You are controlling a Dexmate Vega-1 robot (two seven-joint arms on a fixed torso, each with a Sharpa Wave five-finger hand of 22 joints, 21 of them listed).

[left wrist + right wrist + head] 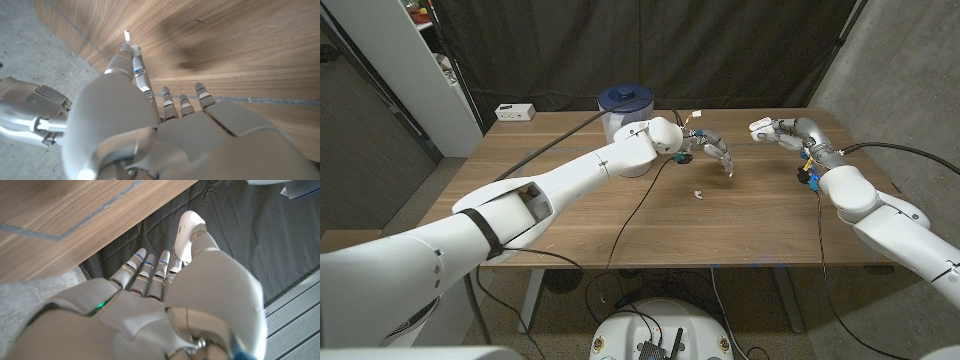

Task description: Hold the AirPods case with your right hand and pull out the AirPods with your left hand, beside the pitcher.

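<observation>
Head cam: right hand [772, 130] holds the white AirPods case [760, 126] up over the table [570, 215], well right of the lidded pitcher [626, 112]; one AirPod [698, 194] lies on the wood. Left wrist cam: left hand [150, 107] pinches another AirPod [127, 36]. Right wrist cam: case [187, 232] gripped, can't see inside.
</observation>
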